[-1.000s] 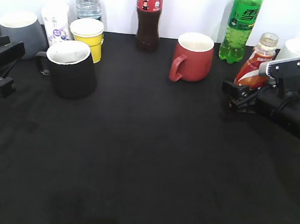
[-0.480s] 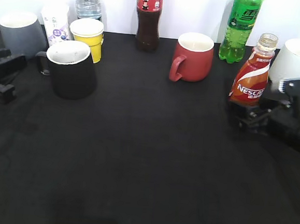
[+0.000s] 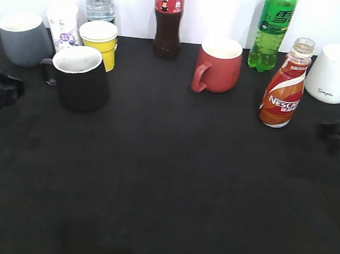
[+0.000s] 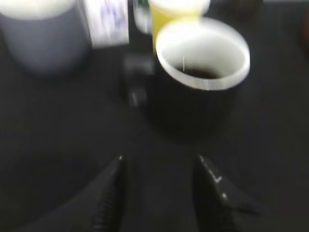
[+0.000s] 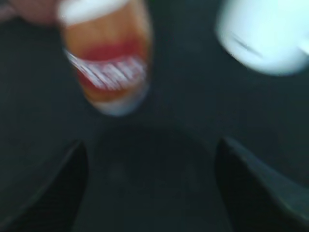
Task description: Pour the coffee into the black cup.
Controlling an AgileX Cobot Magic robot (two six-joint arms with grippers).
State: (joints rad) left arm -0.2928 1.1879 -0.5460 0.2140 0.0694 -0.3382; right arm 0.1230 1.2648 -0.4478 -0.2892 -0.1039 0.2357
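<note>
Coffee: small curvy plastic bottle with an orange-red and white wrap (image 3: 285, 84), upright on the black desk (image 3: 172, 174), right of the red ceramic mug (image 3: 219, 64), uncapped.
Black cup: wide black mug with a white inside (image 3: 81, 76), well left of the red mug, with dark liquid at its bottom.
Left end effector (image 4: 161, 186): fingers spread, holding nothing, near the black mug.
Right end effector (image 5: 149, 186): blurred, fingers wide apart, empty, drawn back well to the right of the coffee bottle.
White mug (image 3: 336, 73): right of the bottle.

Four mugs: grey (image 3: 25, 38), black (image 3: 79, 77), red (image 3: 218, 64), white (image 3: 335, 73). Four bottles: water (image 3: 101, 4), cola (image 3: 168, 21), green (image 3: 273, 31), coffee (image 3: 286, 85). One yellow cup (image 3: 99, 42), one carton (image 3: 63, 25).
</note>
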